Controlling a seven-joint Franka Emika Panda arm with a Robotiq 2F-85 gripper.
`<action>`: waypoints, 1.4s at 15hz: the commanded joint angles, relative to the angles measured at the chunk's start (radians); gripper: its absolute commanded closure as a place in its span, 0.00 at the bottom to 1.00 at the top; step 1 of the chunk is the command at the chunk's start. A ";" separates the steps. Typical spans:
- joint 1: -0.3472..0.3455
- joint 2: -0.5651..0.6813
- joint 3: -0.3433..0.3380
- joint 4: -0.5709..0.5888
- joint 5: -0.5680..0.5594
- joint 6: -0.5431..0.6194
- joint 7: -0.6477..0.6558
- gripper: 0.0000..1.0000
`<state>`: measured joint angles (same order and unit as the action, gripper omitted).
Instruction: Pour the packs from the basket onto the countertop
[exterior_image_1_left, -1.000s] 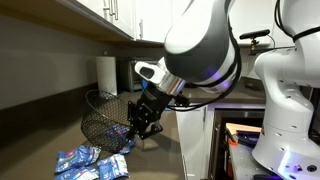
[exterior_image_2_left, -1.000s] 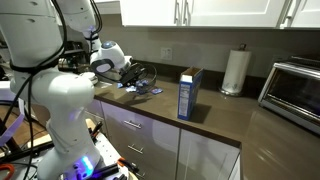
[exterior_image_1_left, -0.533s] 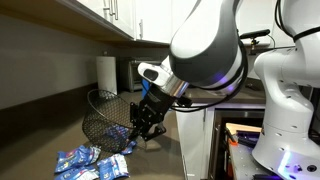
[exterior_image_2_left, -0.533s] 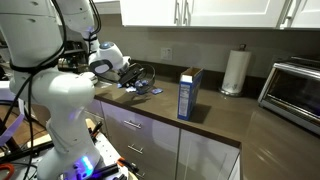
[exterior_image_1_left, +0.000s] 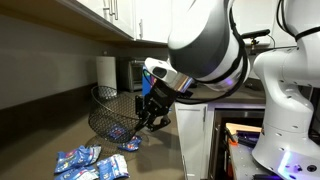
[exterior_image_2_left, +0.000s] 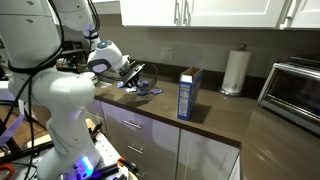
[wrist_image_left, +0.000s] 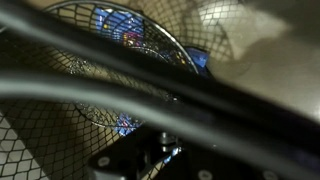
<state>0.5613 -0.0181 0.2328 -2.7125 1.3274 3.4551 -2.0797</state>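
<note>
My gripper (exterior_image_1_left: 150, 113) is shut on the rim of the black wire-mesh basket (exterior_image_1_left: 112, 115) and holds it tilted on its side above the countertop (exterior_image_1_left: 50, 125). Several blue packs (exterior_image_1_left: 90, 162) lie on the counter at the front, and one (exterior_image_1_left: 130, 146) lies under the basket's lower edge. In an exterior view the basket (exterior_image_2_left: 140, 75) is held by the gripper (exterior_image_2_left: 128, 73) above packs (exterior_image_2_left: 146, 91) on the countertop (exterior_image_2_left: 210, 125). The wrist view shows the basket mesh (wrist_image_left: 60, 120) close up, with blue packs (wrist_image_left: 120, 25) seen through it.
A tall blue-and-white box (exterior_image_2_left: 188, 94) stands on the counter, with a paper towel roll (exterior_image_2_left: 234, 72) and a toaster oven (exterior_image_2_left: 295, 92) beyond. The paper towel roll (exterior_image_1_left: 105, 70) stands behind the basket. White cabinets hang above. The counter edge runs beside the arm.
The gripper has turned the basket slightly and still holds it tilted over the packs. One blue pack now lies under its lower edge.
</note>
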 joint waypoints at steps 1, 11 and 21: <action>0.000 0.001 -0.001 0.000 0.000 -0.001 0.002 0.94; 0.004 -0.018 0.006 -0.013 0.014 -0.001 -0.059 0.97; 0.006 0.012 0.002 -0.016 0.004 -0.001 -0.131 0.94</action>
<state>0.5670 -0.0062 0.2347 -2.7288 1.3315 3.4539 -2.2106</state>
